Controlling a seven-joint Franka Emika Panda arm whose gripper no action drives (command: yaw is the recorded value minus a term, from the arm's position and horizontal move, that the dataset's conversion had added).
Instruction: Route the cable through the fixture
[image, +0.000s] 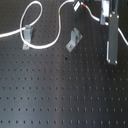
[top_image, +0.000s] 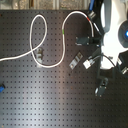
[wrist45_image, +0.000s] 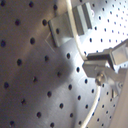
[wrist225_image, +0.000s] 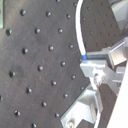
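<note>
The matte black perforated board carried the white, glossy cable, looped around one metal clip. The second, angled fixture stood empty just beside it. The gripper hovered nearby, gripping the cable. Next move: seat cable into that fixture.

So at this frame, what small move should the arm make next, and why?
Probably carry the held cable toward the free fixture and line it up with the slot. The gripper appears shut on the cable partway along its length. The cable already runs past the other fixture, while the free fixture's slot has no cable in it.
</note>
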